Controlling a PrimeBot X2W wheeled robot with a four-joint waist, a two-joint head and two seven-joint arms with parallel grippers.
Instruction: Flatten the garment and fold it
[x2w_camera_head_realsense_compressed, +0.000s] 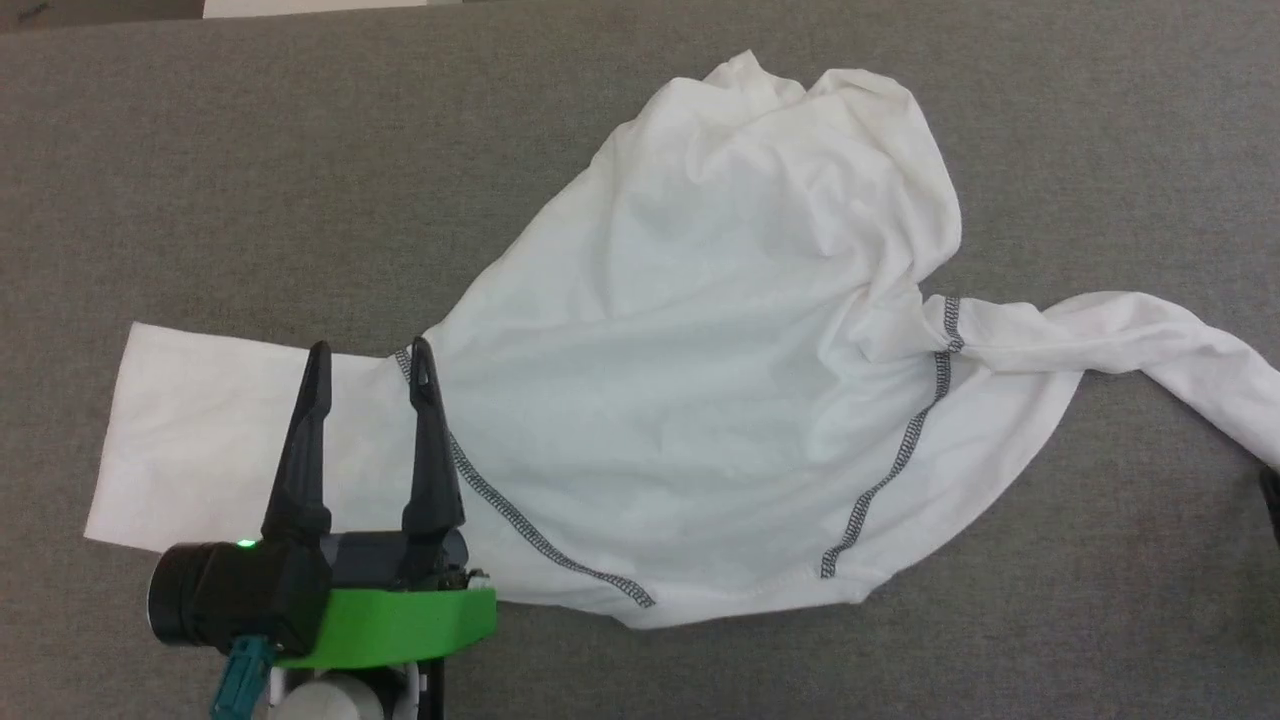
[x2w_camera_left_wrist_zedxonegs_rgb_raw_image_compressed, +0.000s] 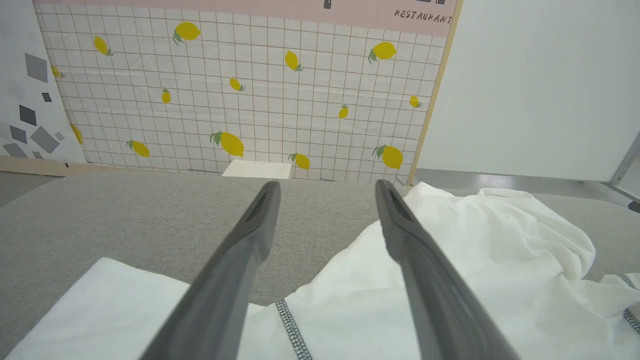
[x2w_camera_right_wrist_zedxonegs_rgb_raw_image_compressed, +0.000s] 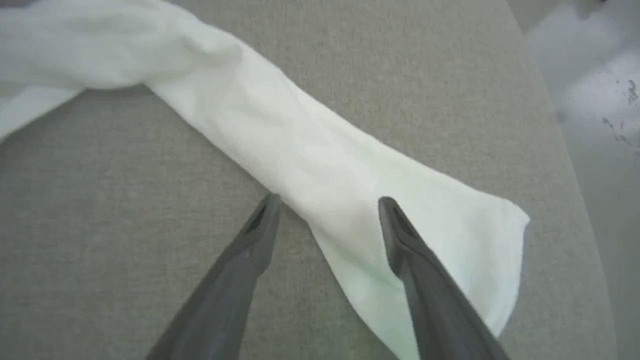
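Garment (x2w_camera_head_realsense_compressed: 700, 350) sprawls mid-tabletop (x2w_camera_head_realsense_compressed: 200, 150). Left gripper (x2w_camera_head_realsense_compressed: 370, 350) points at the far edge, well above the left sleeve, jaws spread, gripping nothing. Right gripper (x2w_camera_right_wrist_zedxonegs_rgb_raw_image_compressed: 327, 200) hovers agape over the other cuff.

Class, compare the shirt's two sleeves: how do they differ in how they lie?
The left-hand sleeve lies flat and smooth; the right-hand sleeve is twisted and narrowed. The left gripper hangs near its sleeve's shoulder seam; the right gripper near its sleeve's cuff. Both sleeves are white.

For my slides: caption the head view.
Open left gripper over the spread sleeve of a rumpled white shirt on a grey fabric surface.
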